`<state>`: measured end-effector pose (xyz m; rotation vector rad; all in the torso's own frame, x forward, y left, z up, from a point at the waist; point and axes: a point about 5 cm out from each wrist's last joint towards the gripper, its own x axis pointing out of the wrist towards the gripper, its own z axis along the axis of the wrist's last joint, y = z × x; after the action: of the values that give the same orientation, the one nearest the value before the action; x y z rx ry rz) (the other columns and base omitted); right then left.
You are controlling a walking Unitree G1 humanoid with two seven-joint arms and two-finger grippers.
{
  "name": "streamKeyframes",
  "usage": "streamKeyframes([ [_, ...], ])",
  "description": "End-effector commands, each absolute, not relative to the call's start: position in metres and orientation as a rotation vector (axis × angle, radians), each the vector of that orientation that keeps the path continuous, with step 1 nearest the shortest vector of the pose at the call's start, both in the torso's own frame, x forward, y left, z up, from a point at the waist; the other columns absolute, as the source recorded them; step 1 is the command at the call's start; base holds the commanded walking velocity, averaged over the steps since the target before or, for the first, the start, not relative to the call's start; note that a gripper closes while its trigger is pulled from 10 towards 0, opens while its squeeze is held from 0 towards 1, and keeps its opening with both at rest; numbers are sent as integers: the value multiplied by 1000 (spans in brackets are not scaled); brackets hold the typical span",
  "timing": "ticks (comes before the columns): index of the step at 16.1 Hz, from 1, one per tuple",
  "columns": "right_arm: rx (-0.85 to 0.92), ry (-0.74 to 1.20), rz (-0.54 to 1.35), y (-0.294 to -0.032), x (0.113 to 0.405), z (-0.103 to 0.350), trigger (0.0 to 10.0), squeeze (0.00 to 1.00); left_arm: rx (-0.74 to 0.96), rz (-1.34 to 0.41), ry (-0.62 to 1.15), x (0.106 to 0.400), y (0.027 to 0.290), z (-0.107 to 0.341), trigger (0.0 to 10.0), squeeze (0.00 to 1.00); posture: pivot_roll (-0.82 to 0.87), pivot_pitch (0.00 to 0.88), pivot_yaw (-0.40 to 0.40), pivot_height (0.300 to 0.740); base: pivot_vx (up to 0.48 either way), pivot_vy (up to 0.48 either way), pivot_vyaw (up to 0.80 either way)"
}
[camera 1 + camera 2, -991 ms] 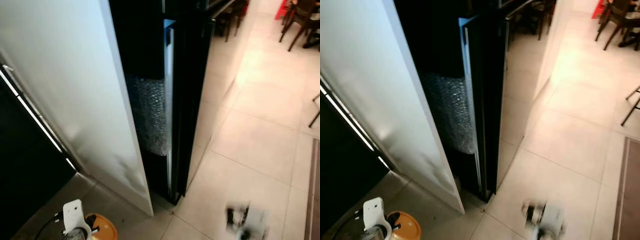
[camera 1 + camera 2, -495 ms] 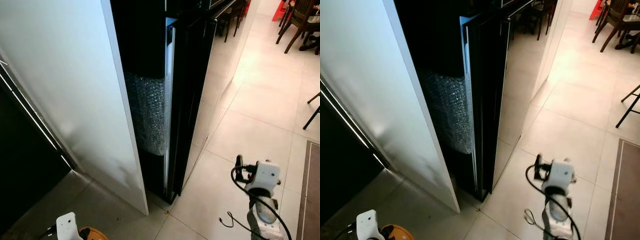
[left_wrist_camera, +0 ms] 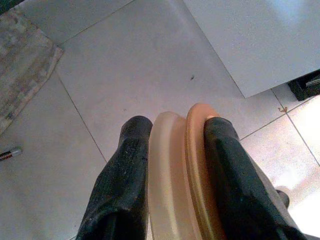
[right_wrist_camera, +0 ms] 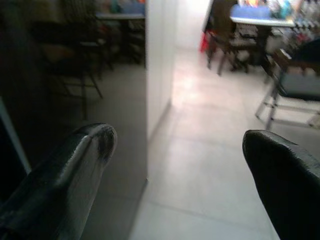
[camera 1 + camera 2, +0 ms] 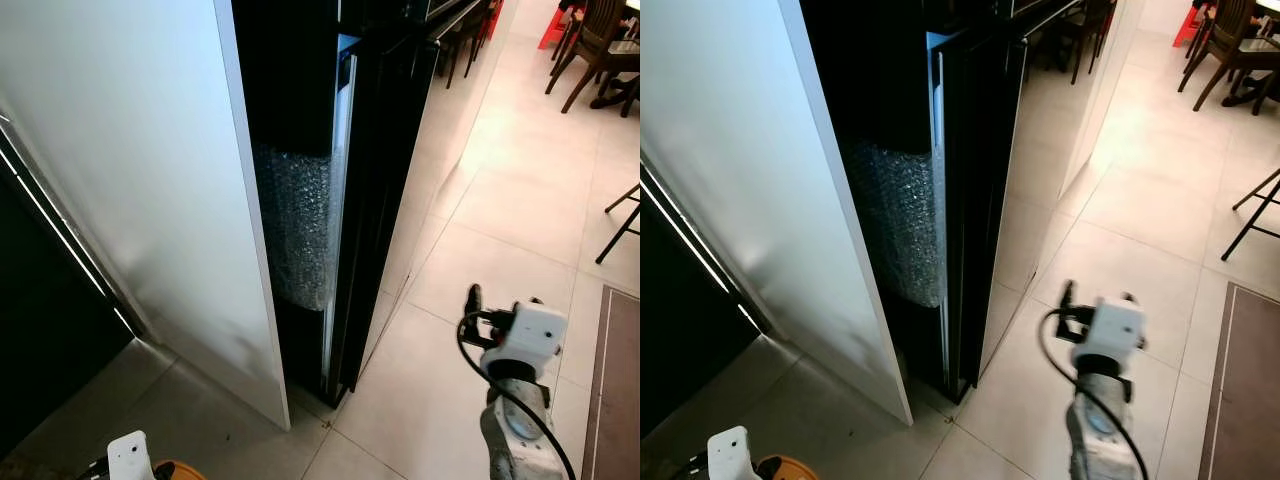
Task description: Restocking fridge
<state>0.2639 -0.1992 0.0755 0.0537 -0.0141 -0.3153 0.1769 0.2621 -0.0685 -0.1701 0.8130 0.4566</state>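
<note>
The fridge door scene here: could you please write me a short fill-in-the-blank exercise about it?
1. The left gripper is shut on a round ____ lid.
2. The right gripper has its fingers ____, with nothing between them.
3. The black fridge door stands slightly ____.
4. In the gap beside that door shows a sheet of ____ wrap.

Missing words: orange; open; ajar; bubble
</note>
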Motion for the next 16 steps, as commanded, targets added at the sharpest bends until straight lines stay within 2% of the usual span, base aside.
streamKeyframes([
  [1, 69, 6, -332, -201, 259, 75, 10000, 0, -163, 465, 826, 172, 267, -69, 10000, 0, -60, 0, -7, 740, 0, 0, 0],
  [4, 67, 46, -349, -201, 250, 77, 10000, 0, -157, 459, 841, 169, 270, -70, 10000, 0, -61, 0, 2, 740, 0, 303, 0],
  [12, 61, 30, -299, -191, 257, 94, 10000, 0, -137, 442, 868, 167, 281, -67, 10000, 0, -65, 0, 14, 740, 0, 296, 0],
  [16, 67, 40, -295, -190, 259, 93, 10000, 0, -127, 432, 874, 164, 279, -69, 10000, 0, -62, 0, 19, 740, 0, 295, 0],
])
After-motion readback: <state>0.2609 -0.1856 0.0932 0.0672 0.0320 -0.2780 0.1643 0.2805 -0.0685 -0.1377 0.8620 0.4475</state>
